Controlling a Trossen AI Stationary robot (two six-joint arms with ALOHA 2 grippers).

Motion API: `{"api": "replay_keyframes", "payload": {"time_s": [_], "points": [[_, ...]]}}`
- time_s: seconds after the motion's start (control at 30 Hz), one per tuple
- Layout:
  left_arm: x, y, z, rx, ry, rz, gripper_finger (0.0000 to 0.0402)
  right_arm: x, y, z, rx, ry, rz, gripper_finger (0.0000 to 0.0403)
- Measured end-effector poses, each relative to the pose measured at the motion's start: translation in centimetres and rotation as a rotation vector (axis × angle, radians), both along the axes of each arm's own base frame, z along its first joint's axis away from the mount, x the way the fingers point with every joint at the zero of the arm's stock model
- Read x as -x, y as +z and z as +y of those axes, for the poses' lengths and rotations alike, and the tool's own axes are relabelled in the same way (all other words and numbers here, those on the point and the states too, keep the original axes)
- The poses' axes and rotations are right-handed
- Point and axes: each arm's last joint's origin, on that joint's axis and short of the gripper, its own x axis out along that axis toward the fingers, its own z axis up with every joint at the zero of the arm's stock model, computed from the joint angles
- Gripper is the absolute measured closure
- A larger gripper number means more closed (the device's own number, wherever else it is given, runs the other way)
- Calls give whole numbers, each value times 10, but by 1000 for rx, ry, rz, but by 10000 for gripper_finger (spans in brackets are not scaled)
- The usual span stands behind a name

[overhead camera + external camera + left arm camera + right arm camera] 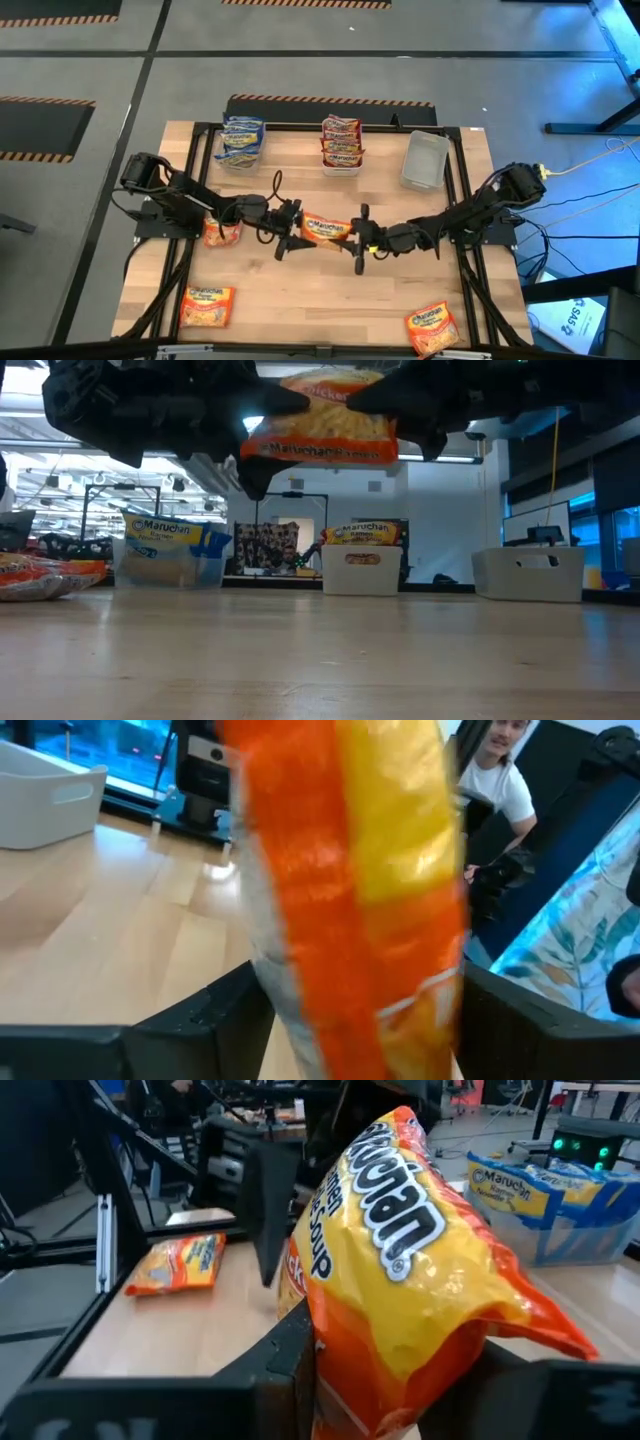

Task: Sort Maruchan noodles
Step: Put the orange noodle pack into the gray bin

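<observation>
Orange-yellow crinkly plastic Maruchan packet [327,229] is up off the light wooden table [330,300], mid-table, strung between both grippers. Right gripper [361,240] is clamped narrow on one end of it; in the right wrist view the packet [400,1270] fills the gap between its fingers [285,1370]. Left gripper [287,232] has fingers spread wide with the packet's other end sitting between them; left wrist view shows the packet [350,890] running down the middle of the gap, and I can't tell whether either finger touches it.

Around them:
- Clear plastic bin of blue-white packets [241,142] beyond the left fingers, at the far edge.
- White bin of red-maroon packets [341,143] straight beyond the held packet.
- Grey-white rectangular bin, nothing in it [425,160], beyond the right fingers.
- Loose orange packet [222,231] just behind the left gripper, partly under that arm.
- Two more loose orange packets at the near edge: one [207,306] on the left side, one [431,329] on the right.

Table directly under the held packet is bare in the low view. Person in a white shirt [497,782] past the table's right end.
</observation>
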Motion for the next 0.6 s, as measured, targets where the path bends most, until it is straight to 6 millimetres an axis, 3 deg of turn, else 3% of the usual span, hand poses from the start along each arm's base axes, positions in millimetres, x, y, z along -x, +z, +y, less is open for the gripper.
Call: {"api": "replay_keyframes", "payload": {"time_s": [0.27,0.47,0.6], "points": [[0,0,0,-10,9,2,219,-2,4,0,-53,-1,-25,266],[0,-1,0,-46,4,-5,236,-2,3,1,-76,64,-8,208],[0,-3,0,-79,-6,10,239,8,17,0,-45,148,35,176]]}}
